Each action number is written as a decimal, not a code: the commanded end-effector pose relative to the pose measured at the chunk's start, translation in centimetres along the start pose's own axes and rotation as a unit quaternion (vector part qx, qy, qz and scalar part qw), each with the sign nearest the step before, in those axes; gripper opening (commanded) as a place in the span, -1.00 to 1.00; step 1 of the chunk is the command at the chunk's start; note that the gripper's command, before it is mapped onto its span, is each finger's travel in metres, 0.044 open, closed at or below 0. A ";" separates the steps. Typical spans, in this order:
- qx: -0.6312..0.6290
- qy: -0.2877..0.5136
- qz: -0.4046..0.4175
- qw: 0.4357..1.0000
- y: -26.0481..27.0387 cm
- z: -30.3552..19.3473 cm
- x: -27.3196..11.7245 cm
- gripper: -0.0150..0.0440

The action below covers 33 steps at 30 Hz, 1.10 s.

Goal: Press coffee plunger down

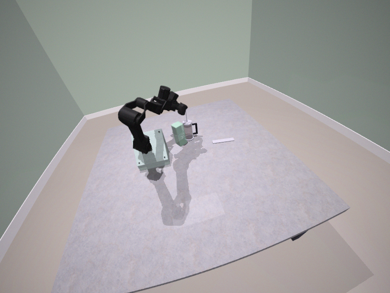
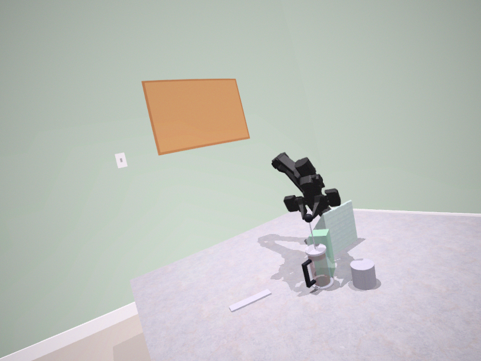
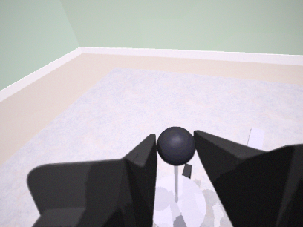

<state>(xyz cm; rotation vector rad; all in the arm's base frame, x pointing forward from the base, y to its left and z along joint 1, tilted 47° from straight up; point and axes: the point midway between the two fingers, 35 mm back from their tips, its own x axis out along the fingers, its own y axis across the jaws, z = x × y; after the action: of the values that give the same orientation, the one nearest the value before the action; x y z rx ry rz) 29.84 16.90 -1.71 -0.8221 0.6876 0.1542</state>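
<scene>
The black gripper [image 3: 175, 146] jaws pinch the dark round plunger knob [image 3: 176, 145]; its thin grey rod [image 2: 311, 233] stands raised above the clear glass coffee press [image 2: 319, 268].

I see the coffee press [image 2: 319, 268] standing upright on the surface [image 2: 407, 310] at lower right of centre in the exterior view, a clear glass cylinder with a black handle and a pale lid. Its thin plunger rod [image 2: 311, 233] is raised high, and the round black knob [image 3: 176, 145] on top is clamped in the gripper [image 3: 174, 148].
</scene>
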 end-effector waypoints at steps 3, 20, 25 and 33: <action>-0.015 0.029 0.003 0.999 0.2 -2.9 1.0 -0.10; -0.016 0.029 0.002 0.999 0.1 -5.2 2.7 -0.10; -0.016 0.028 0.002 0.999 0.0 -5.9 3.2 -0.10; -0.017 0.028 0.001 0.999 -0.2 -6.7 4.2 -0.10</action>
<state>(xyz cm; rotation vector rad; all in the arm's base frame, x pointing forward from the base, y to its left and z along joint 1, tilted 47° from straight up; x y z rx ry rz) 31.08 14.02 -5.42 -0.8034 0.6556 0.1658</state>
